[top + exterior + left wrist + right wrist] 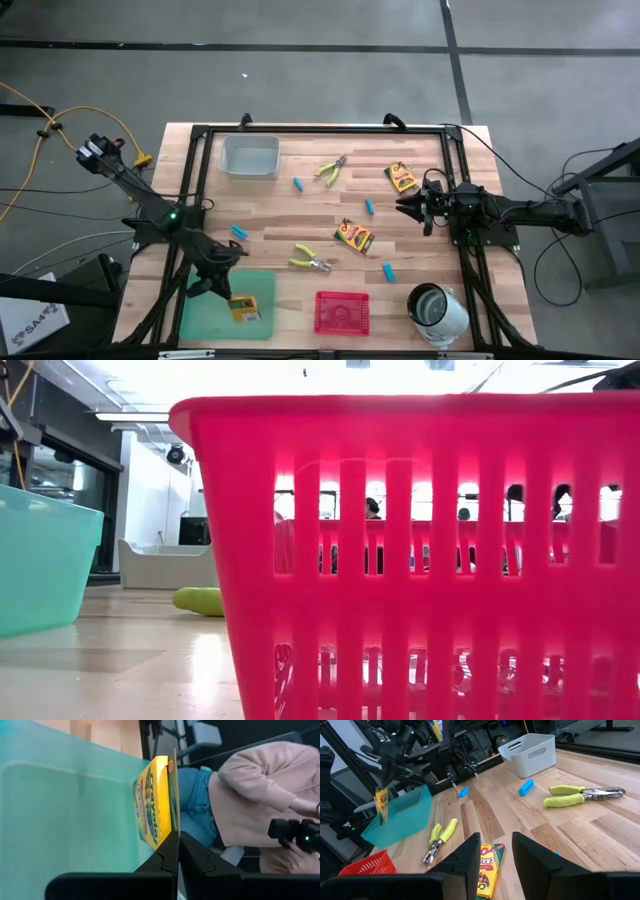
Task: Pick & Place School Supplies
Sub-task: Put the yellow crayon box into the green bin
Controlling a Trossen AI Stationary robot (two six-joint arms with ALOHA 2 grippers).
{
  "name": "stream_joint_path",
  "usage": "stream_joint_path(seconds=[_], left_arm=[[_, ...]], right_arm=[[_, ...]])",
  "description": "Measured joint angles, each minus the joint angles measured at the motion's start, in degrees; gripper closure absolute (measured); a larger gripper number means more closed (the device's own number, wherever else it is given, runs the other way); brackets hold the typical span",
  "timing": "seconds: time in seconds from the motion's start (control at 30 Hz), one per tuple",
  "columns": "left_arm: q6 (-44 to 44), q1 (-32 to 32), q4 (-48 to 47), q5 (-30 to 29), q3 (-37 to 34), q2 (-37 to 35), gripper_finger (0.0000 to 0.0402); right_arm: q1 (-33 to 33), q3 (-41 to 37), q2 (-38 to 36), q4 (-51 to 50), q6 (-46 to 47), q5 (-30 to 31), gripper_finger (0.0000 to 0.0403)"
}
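Note:
My left gripper point(236, 293) is shut on a yellow crayon box point(244, 309) over the green tray point(205, 310) at the table's near left. Two more crayon boxes point(402, 179) point(354, 236) lie flat on the wood. So do two pliers with yellow-green handles point(331, 170) point(311, 262) and several light-blue pieces point(298, 184) point(370, 206) point(239, 231). My right gripper point(410, 207) is open and hovers at the table's right side. In its wrist view a crayon box point(487, 865) lies just ahead of it point(496, 850). My left gripper pinches the crayon box between its two fingers at one end's thin edge point(173, 831). The fingers come from above and point down at a shallow slant. The box point(381, 802) hangs upright below them, over the green tray point(400, 820). Whether its lower end touches the tray floor, I cannot tell.
A clear tray point(250, 156) stands at the far left and a red slatted basket point(342, 311) at the near edge. A white-and-metal cup point(437, 308) sits near right. A black frame point(320, 128) borders the table. A person in a pink top point(260, 785) is beyond the near edge.

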Motion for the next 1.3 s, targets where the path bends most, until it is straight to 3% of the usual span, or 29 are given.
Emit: stream_joint_path(seconds=[0.23,0.53,1.3], left_arm=[[3.99,5.41,3.44,9.81,0.00,6.17,0.0401],[5.88,8.12,16.98,17.94,0.00,16.97,0.0401],[5.36,7.98,18.10,11.39,-1.37,21.41,0.0401]], right_arm=[[0.01,0.00,0.00,0.00,0.00,-0.02,0.0298],[0.00,0.00,-0.01,0.00,-0.01,0.00,0.0298],[0.01,0.00,-0.02,0.00,-0.02,-0.02,0.0298]])
